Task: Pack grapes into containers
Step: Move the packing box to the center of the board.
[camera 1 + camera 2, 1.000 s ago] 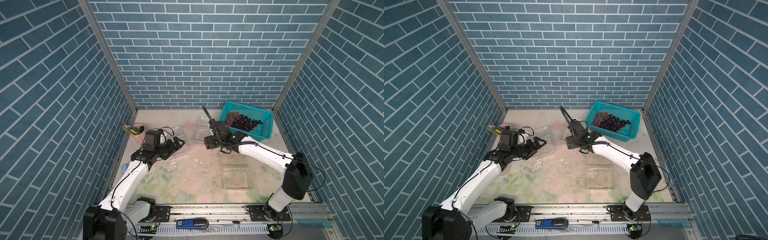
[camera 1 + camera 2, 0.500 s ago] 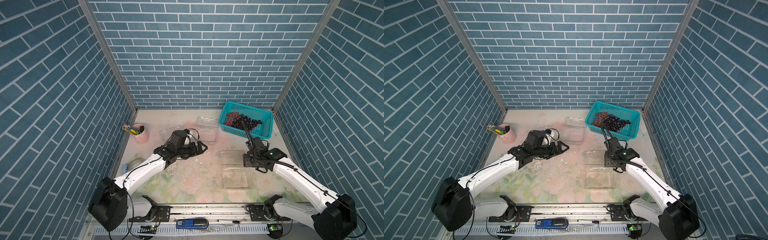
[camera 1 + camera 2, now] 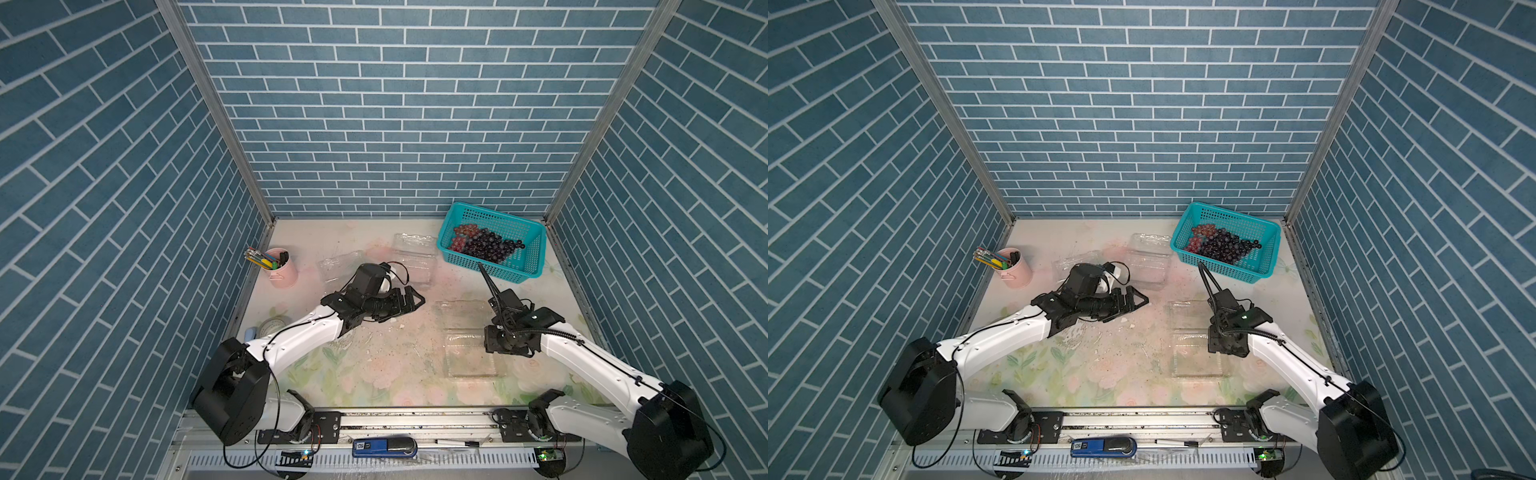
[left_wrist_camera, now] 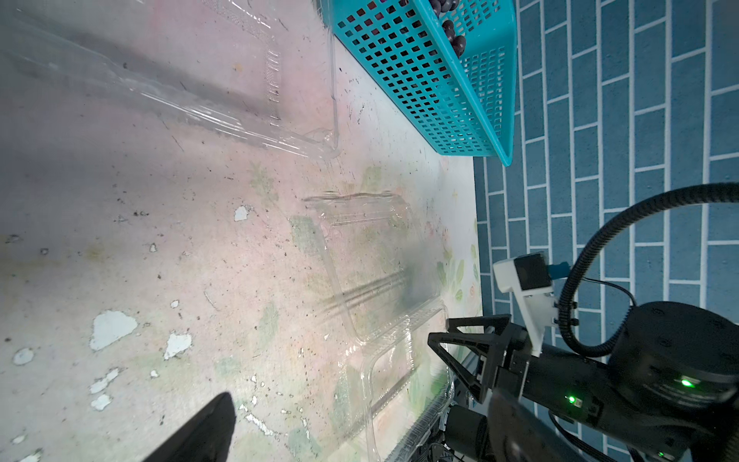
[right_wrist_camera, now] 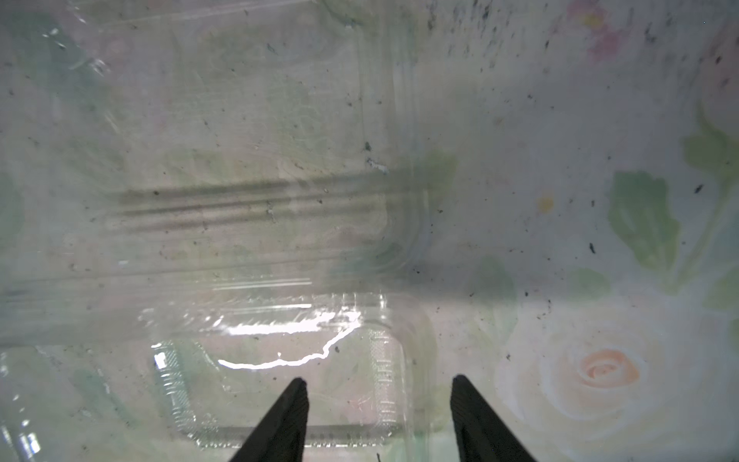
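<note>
The grapes (image 3: 484, 245) (image 3: 1223, 245), dark purple and red bunches, lie in a teal basket (image 3: 519, 272) (image 3: 1252, 272) at the back right. Three clear containers show in both top views. One (image 3: 469, 365) (image 3: 1196, 365) lies open at the front right, one (image 3: 415, 257) at the back middle and one (image 3: 338, 266) to its left. My right gripper (image 3: 492, 353) (image 3: 1219, 347) (image 5: 378, 384) points down, open, straddling the side rim of the front container (image 5: 392, 360). My left gripper (image 3: 409, 305) (image 3: 1133, 305) hangs open and empty over the table's middle; both fingers show.
A pink pen cup (image 3: 282, 270) stands at the back left, with a tape roll (image 3: 272, 326) near the left wall. White flecks (image 4: 112, 328) dot the worn floral mat. Brick walls close three sides. The right arm (image 4: 600, 380) shows in the left wrist view.
My right arm has swung from the back-middle container to the open container at the front right. My left arm has moved from the left side to the table's middle.
</note>
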{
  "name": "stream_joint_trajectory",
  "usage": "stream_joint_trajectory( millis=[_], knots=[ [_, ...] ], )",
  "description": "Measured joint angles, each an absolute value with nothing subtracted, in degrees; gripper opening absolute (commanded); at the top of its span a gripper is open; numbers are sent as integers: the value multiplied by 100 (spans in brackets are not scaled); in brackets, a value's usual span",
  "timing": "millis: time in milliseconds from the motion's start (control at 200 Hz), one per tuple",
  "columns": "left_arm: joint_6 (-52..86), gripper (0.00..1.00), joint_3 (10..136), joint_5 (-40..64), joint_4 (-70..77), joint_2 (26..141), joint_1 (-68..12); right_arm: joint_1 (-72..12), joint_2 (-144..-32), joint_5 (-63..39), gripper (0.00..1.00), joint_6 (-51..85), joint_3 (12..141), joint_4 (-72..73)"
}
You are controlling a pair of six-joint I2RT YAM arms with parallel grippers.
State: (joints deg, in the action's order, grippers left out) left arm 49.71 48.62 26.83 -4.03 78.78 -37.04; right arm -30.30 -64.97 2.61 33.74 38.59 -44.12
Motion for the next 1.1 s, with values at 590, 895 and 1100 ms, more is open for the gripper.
stream_joint_trajectory(
  millis=[590,895,1100],
  knots=[
    [4735,100,5026,2746,-679,7900,-3162,-2499,-8009,884,16,3758,4250,-2665],
    [4600,100,5124,2814,-908,7863,-2982,-2322,-8965,902,33,3535,5199,-2475],
    [4523,100,5387,2842,-943,7915,-2952,-2283,-8781,904,50,3273,5295,-2801]
  ],
)
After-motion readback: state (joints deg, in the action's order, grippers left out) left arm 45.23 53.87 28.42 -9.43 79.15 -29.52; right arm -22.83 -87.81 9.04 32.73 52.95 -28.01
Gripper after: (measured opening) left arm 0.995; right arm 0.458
